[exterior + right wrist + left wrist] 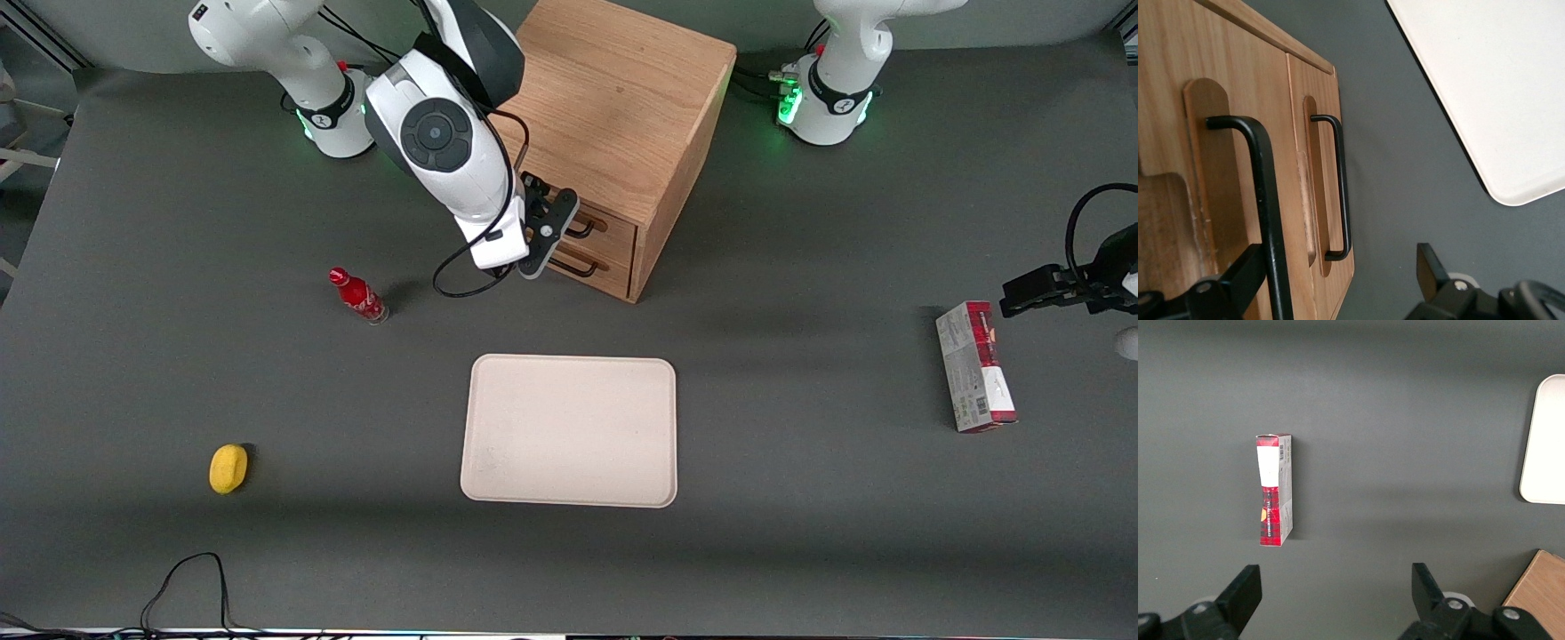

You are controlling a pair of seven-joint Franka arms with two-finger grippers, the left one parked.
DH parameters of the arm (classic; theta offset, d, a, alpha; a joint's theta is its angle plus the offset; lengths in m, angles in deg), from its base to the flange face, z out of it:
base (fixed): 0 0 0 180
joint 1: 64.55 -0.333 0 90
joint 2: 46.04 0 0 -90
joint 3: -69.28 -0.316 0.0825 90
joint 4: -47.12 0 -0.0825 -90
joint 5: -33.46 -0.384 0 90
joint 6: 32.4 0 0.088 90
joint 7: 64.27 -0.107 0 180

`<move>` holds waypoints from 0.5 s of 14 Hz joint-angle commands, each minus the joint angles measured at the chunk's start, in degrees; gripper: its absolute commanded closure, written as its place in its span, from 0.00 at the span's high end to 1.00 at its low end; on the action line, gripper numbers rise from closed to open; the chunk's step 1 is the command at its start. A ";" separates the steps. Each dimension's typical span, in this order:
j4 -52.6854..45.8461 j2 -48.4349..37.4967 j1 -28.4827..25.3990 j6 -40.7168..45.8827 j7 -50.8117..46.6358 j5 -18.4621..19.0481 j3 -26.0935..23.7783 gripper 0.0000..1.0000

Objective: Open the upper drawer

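The wooden cabinet (613, 107) stands at the back of the table with both drawers shut. The upper drawer (615, 229) has a thin black bar handle (584, 228); the lower drawer (613, 269) sits under it. My right gripper (548, 233) is right in front of the drawer fronts, at handle height. In the right wrist view the gripper (1338, 260) is open. The upper drawer's handle (1265, 200) runs between the fingers, close against one finger (1238, 280). The lower drawer's handle (1340, 187) is farther out. The other finger (1430, 272) hangs over the grey table.
A cream tray (569, 431) lies nearer the front camera than the cabinet. A red bottle (357, 296) stands beside my arm. A yellow object (228, 468) lies toward the working arm's end. A red and white box (975, 366) lies toward the parked arm's end.
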 commanded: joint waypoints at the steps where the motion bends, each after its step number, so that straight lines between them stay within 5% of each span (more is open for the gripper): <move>1: -0.07 0.81 -0.29 -1.41 1.15 0.59 0.25 1.00; 7: 0.01 2.31 -0.11 -2.55 1.15 2.09 0.25 1.00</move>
